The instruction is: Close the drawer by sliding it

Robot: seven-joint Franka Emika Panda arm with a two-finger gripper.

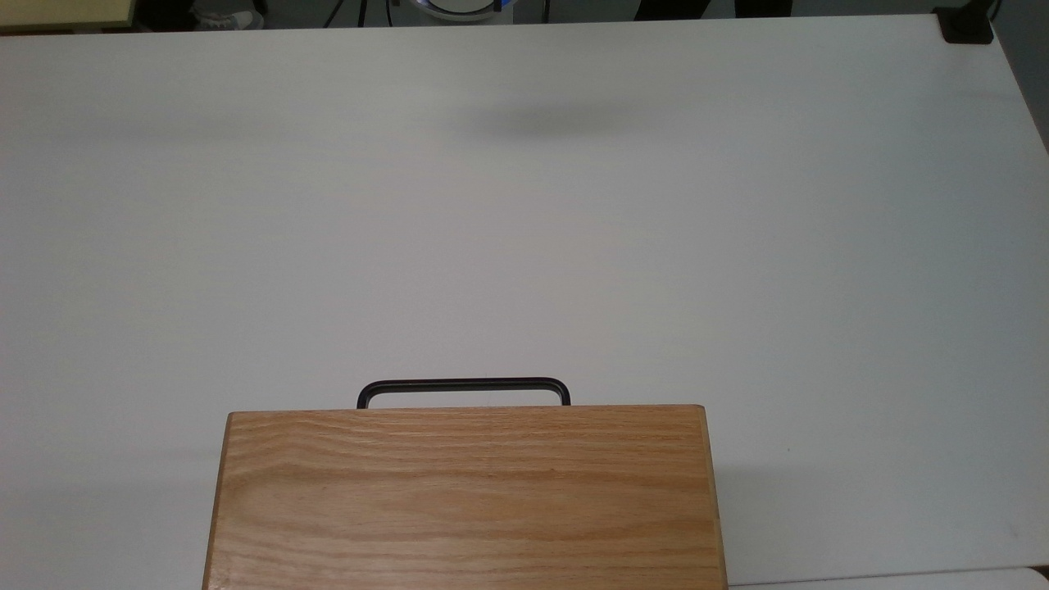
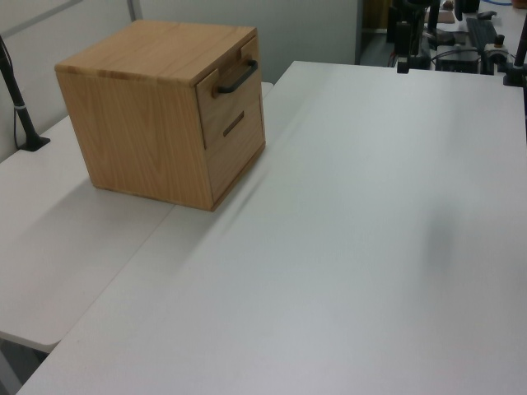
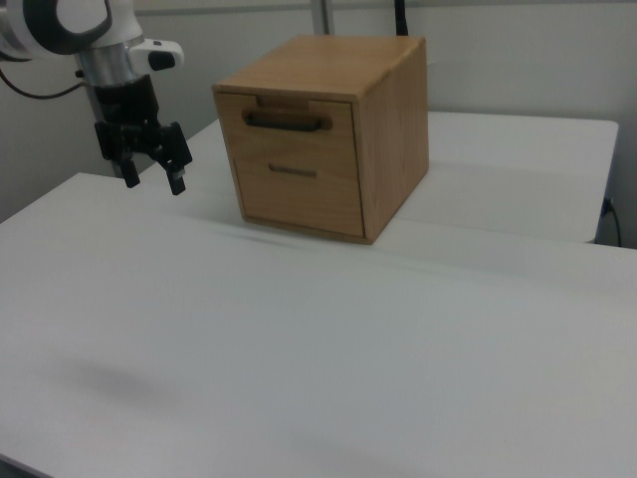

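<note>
Right view: the tool (image 3: 152, 182) hangs above the white tabletop (image 3: 299, 358) with its two black fingers (image 3: 177, 183) spread wide and nothing between them; it sits well apart from the cabinet (image 3: 393, 129), toward the right view's left. The white arm (image 3: 70, 25) rises from the tool to the upper left corner. The drawer (image 3: 289, 124) is the upper of two in the cabinet's front, pushed in, its front panel about level with the cabinet face and its black bar handle (image 3: 287, 122) standing out horizontally. The lower drawer (image 3: 299, 194) below carries a smaller dark pull (image 3: 292, 170).

Top view: the oak-grained cabinet top (image 1: 463, 500) lies at the bottom centre, and the drawer's handle (image 1: 464, 386) projects just past its upper edge over the tabletop (image 1: 524, 229). A soft shadow (image 1: 549, 121) falls on the tabletop near the top edge.

Left view: the cabinet (image 2: 144, 132) stands at the upper left, across a seam between two white table surfaces, with the handle (image 2: 237, 77) facing the left view's right. The tool (image 2: 403, 51) appears dark and small beyond the tabletop's far edge.
</note>
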